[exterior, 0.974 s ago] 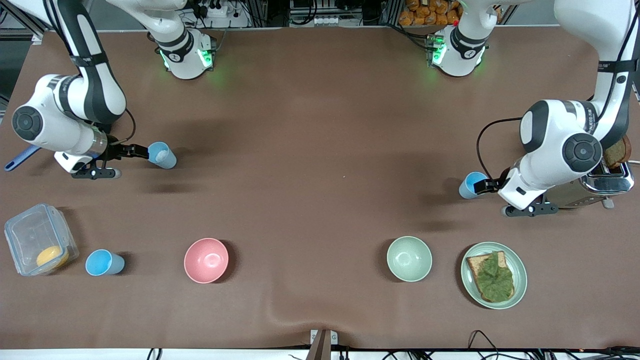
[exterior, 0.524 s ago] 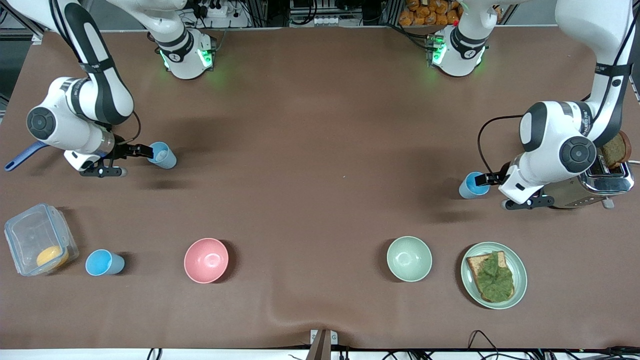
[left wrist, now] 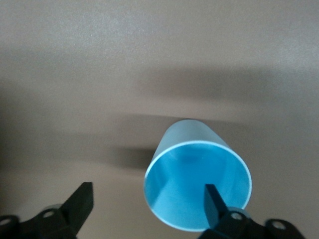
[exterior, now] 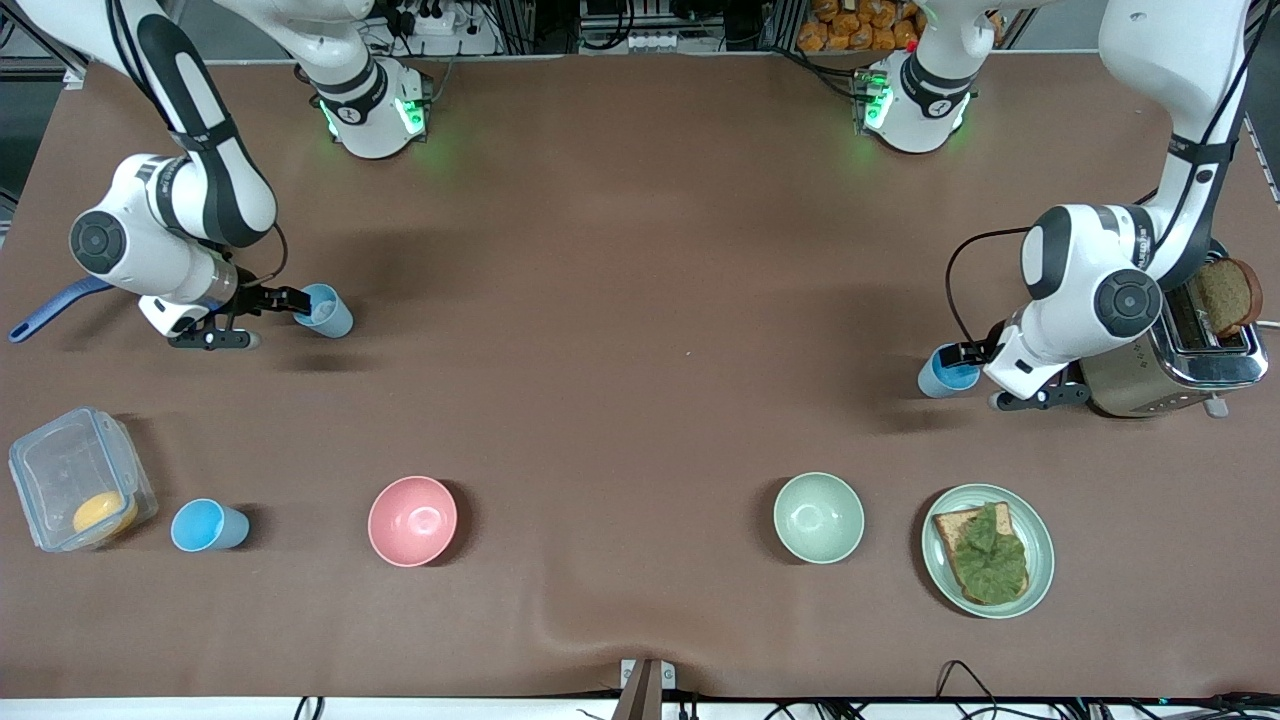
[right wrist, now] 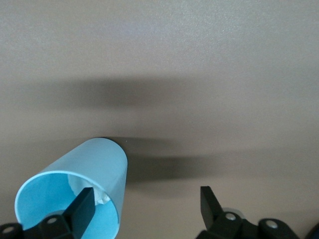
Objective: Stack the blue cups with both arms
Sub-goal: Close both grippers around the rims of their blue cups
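Both arms dipped lower; cups [exterior: 328, 310] [exterior: 942, 372] upright, mouths up, jaws apart, one finger inside each rim.

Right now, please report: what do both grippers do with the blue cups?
Left gripper open, one finger inside small light-blue plastic cup by the toaster. Right gripper open, finger inside its cup. Third cup untouched. Nothing blocking.

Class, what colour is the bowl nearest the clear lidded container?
Pink, clearest in the front view.
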Available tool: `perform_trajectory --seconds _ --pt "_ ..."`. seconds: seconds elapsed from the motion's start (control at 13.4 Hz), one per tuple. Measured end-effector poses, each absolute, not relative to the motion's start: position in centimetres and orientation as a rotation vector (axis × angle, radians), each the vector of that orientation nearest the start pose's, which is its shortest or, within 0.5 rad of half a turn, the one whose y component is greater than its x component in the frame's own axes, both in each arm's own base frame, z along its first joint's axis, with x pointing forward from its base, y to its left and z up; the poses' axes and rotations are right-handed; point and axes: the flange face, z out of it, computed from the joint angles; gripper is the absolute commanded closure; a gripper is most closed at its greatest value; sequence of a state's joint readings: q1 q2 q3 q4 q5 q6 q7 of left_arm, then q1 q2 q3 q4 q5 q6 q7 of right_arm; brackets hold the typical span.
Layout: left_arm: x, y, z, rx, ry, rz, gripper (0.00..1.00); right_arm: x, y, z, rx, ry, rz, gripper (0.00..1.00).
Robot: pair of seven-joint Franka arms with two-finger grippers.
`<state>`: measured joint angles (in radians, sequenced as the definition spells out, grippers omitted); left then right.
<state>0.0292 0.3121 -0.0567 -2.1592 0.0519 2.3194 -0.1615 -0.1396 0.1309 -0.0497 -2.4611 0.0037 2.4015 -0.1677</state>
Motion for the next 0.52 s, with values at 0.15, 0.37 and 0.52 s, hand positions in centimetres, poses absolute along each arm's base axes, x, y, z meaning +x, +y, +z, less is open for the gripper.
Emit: perform_trajectory --seconds 0.15,0.37,0.52 --pt "55.02 -1.42 23.48 -3.1 -0.151 0.224 0.85 45.17 -8.65 22.87 -3.098 0.038 0.295 0.63" --pt "55.17 -1.44 23.28 -3.103 -0.151 0.206 1.0 45.14 -8.49 22.6 -3.096 0.036 0.304 0.91" --pt "55.24 -1.44 23.32 -3.104 -0.151 0.201 1.0 45.13 -8.49 22.58 -3.096 0.038 0.305 1.0"
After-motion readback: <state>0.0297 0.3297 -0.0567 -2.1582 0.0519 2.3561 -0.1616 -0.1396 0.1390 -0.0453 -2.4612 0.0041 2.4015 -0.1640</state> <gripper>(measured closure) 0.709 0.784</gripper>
